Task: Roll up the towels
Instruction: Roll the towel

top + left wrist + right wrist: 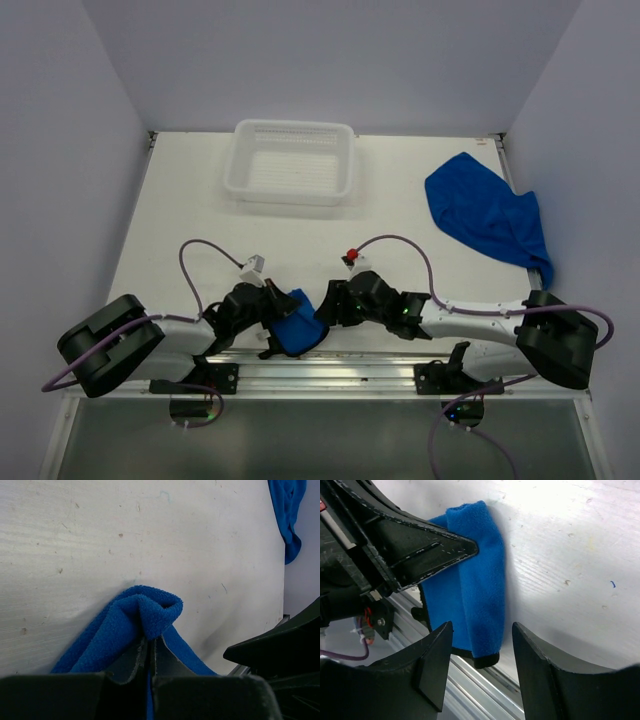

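Your left claw [150, 649] is clenched on the near towel [142, 612], pinching a fold of it low against the bench [200, 220]. That towel is a compact bundle right at the bench's near edge, between the two arms. In the right wrist view its lower end lies over the rail [485, 685]. Your right claw [482, 627] is released, jaws spread to either side of the bundle and not touching it. The far towel [485, 215] lies crumpled and unrolled at the right side of the bench, well apart from both claws. The basket [290, 160] sits at the far edge.

Here is what can bite you. The bundle looks loosely wound, so if you let go with the left claw before the right one has it, the outer layer will likely spring open. The end over the rail has little under it, and a pull toward you could drag the whole bundle off the bench. The two claws are very near each other, so closing the right one on its present line risks striking the left claw's fingers rather than cloth. A pinch on only the outer fold would also peel one layer away when you lift. The far towel sits close to the right wall, which I judge an awkward reach.
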